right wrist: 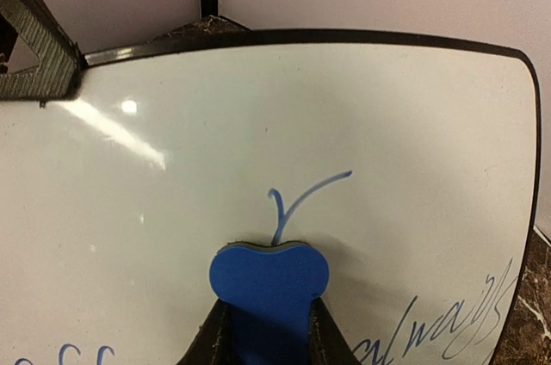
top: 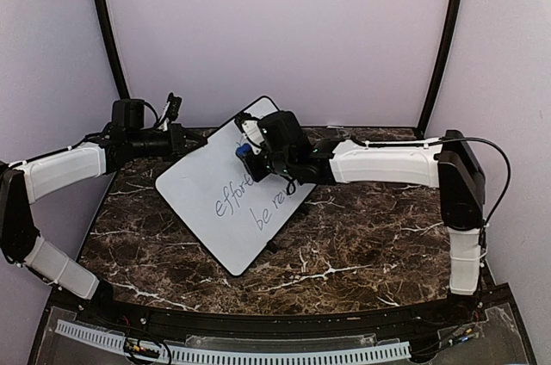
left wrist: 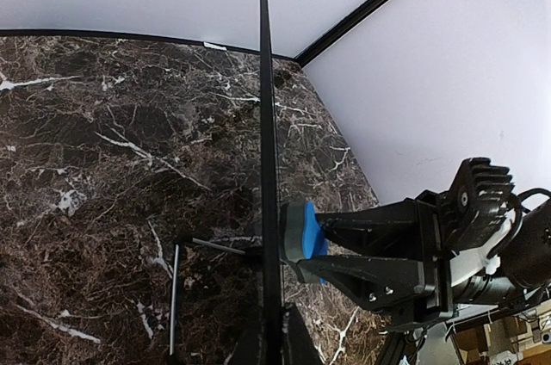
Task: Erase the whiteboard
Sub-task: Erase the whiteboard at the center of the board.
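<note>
The whiteboard is tilted up over the marble table, with blue handwriting on its lower right part. My left gripper is shut on the board's upper left rim. In the left wrist view the board shows edge-on between my left fingers. My right gripper is shut on a small blue eraser block and presses it flat against the board's face. In the right wrist view the eraser sits just below a blue stroke, and more writing lies at the lower right.
The table is dark marble, with lilac walls and black corner poles behind it. The board's thin wire stand reaches down to the marble behind it. The left finger shows at the board's top left edge.
</note>
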Tool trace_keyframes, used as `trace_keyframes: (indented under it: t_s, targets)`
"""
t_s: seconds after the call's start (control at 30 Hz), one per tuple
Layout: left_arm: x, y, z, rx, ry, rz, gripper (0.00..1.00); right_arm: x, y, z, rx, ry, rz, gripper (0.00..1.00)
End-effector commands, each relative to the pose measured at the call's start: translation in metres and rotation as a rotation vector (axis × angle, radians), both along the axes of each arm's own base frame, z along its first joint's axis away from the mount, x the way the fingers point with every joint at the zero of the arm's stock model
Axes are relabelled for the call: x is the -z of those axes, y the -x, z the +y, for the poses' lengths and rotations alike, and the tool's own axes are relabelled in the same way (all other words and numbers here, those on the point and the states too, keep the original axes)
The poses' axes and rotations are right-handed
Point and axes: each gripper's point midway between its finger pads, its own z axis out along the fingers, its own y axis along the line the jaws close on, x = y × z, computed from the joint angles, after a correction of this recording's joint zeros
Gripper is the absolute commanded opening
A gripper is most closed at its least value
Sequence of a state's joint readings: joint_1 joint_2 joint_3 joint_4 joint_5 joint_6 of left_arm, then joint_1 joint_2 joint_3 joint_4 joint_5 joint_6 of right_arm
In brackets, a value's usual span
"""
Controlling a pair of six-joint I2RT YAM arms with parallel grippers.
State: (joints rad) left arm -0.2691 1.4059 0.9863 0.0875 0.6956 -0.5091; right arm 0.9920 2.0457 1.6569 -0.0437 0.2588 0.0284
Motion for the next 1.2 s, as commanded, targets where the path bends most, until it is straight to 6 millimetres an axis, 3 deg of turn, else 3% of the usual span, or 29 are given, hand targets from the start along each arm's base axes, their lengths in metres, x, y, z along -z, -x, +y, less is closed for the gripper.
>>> trace_keyframes:
  t_s: [0.0, 0.1, 0.2, 0.4, 0.53, 0.67, 0.97, 1.17]
  targets:
    - [-0.047, 0.019, -0.012, 0.104, 0.065, -0.152, 0.0, 0.054, 0.015, -0.025, 0.001, 0.107, 0.111, 0.2]
    - [-0.046, 0.018, -0.013, 0.104, 0.065, -0.148, 0.0, 0.057, 0.017, -0.026, -0.001, 0.108, 0.118, 0.2]
    - [-0.046, 0.018, -0.012, 0.103, 0.064, -0.149, 0.0, 0.047, 0.012, -0.019, -0.006, 0.091, 0.102, 0.2]
    - [-0.047, 0.019, -0.012, 0.103, 0.063, -0.152, 0.0, 0.016, -0.014, -0.002, 0.036, 0.071, 0.016, 0.2]
    - [-0.047, 0.019, -0.012, 0.102, 0.062, -0.153, 0.0, 0.007, -0.028, 0.006, 0.048, 0.065, -0.002, 0.2]
    - [-0.048, 0.019, -0.012, 0.1, 0.061, -0.157, 0.0, 0.014, -0.026, 0.002, 0.046, 0.075, 0.014, 0.2]
    - [-0.047, 0.019, -0.013, 0.105, 0.068, -0.151, 0.0, 0.05, 0.0, -0.031, 0.05, 0.105, 0.083, 0.2]
    - [-0.047, 0.019, -0.013, 0.106, 0.068, -0.149, 0.0, 0.034, -0.008, -0.021, 0.047, 0.082, 0.054, 0.2]
